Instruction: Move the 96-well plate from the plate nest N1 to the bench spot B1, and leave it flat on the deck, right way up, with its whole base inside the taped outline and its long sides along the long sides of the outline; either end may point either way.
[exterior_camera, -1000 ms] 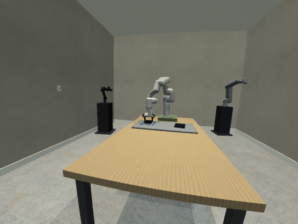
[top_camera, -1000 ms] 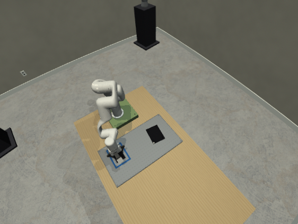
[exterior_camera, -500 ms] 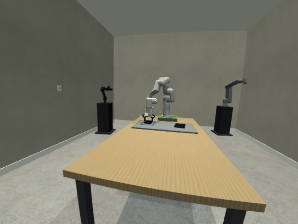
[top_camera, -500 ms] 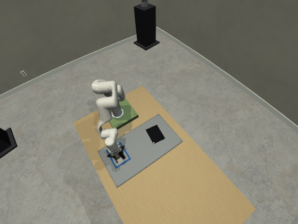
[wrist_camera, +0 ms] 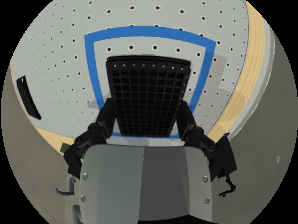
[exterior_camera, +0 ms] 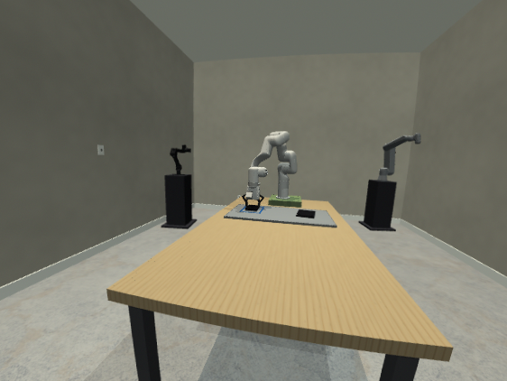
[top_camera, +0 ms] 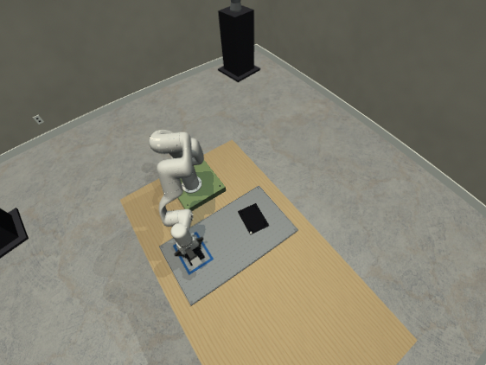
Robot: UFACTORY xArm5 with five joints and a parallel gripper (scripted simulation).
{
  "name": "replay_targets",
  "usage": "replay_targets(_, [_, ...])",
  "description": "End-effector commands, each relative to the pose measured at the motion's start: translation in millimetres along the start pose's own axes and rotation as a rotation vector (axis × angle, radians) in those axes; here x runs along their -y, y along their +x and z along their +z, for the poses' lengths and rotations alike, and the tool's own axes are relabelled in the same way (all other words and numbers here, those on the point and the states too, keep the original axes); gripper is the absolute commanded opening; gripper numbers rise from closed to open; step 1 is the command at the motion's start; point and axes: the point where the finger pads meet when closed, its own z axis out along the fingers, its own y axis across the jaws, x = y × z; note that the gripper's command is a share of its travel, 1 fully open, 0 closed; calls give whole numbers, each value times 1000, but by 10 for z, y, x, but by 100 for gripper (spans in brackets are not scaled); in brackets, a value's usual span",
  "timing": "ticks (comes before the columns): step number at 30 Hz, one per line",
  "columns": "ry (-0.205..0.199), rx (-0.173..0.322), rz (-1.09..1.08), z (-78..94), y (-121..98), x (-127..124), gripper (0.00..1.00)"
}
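Gripping the 96-well plate (wrist_camera: 148, 95) across its long sides, the tool (wrist_camera: 148, 137) is clenched on the plate directly above the blue taped outline (wrist_camera: 95, 35) of bench spot B1. Transfer from the plate nest N1 (top_camera: 253, 218) is judged complete: the nest lies well apart from the outline, toward the far end of the grey deck (top_camera: 242, 264) on the counter (top_camera: 303, 311).

Status relative to the outline:
- In the wrist view the plate's long sides run along the outline's long sides, and the well grid faces upward.
- The plate's far end lies inside the far tape line. The near end sits at the near tape line, partly hidden by the tool body, so full containment cannot be confirmed.
- Whether the base touches the deck cannot be determined from any view.

Remaining steps, as judged: confirm seating, release the plate, and retract the arm (top_camera: 173, 173) upward.
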Motion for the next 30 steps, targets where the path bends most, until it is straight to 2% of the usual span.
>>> replay_targets(1, [-2,-3,0,-7,12,-6,0])
replay_targets(30, [-2,-3,0,38,12,-7,0])
